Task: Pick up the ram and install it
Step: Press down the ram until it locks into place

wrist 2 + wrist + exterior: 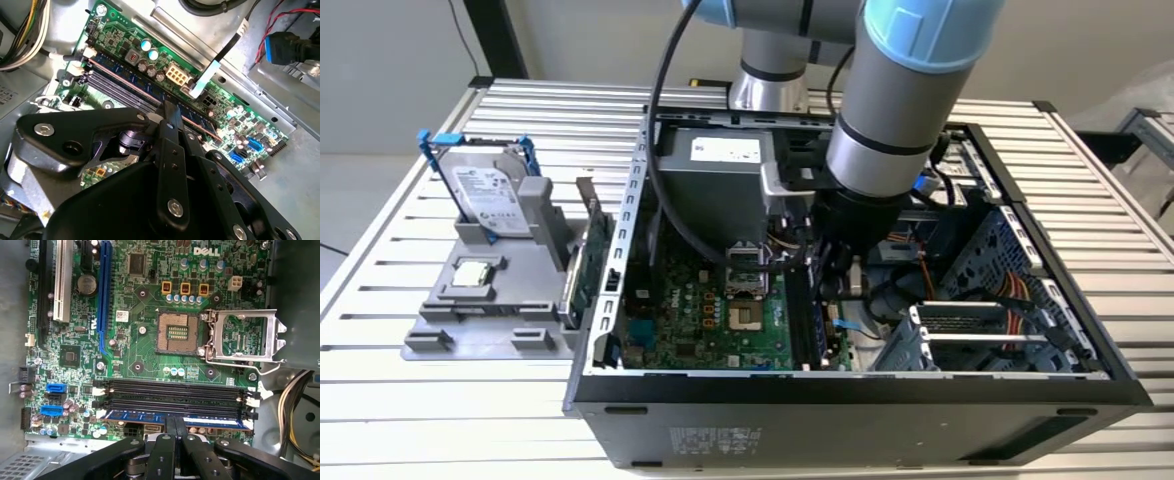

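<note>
Gripper down inside PC case, jaws clamped on ram, which sits in outermost memory slot of motherboard. Risk: stick tilted or off slot, end latches not catching, board flexing under push.

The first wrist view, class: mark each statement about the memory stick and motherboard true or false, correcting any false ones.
1. The long blue-green ram stick lies in a slot on the green motherboard. True.
2. The black gripper is at the ram. True.
3. Every black memory slot is filled. False: three are empty.
4. The square processor socket has its metal frame closed. False: it is swung open.
</note>
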Robot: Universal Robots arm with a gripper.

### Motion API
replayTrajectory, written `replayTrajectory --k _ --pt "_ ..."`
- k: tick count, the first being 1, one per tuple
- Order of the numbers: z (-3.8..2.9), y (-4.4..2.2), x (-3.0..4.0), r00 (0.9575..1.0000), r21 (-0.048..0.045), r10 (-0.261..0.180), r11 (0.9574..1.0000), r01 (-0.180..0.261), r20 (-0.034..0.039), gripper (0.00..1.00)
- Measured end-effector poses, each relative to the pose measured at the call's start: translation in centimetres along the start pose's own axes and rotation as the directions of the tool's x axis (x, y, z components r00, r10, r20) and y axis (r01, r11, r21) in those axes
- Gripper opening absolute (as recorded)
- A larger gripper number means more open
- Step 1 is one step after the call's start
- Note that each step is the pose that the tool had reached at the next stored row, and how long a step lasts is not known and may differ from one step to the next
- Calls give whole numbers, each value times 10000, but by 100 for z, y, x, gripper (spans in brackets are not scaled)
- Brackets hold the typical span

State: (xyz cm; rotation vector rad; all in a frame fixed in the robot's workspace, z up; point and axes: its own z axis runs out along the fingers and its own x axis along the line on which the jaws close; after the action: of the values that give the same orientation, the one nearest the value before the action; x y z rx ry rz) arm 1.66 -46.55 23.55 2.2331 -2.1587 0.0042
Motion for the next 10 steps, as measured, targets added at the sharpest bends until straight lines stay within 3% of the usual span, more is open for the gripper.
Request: replayTrajectory --k 10 --pt "-194 5 4 10000 -2 2 10000 -2 -49 0"
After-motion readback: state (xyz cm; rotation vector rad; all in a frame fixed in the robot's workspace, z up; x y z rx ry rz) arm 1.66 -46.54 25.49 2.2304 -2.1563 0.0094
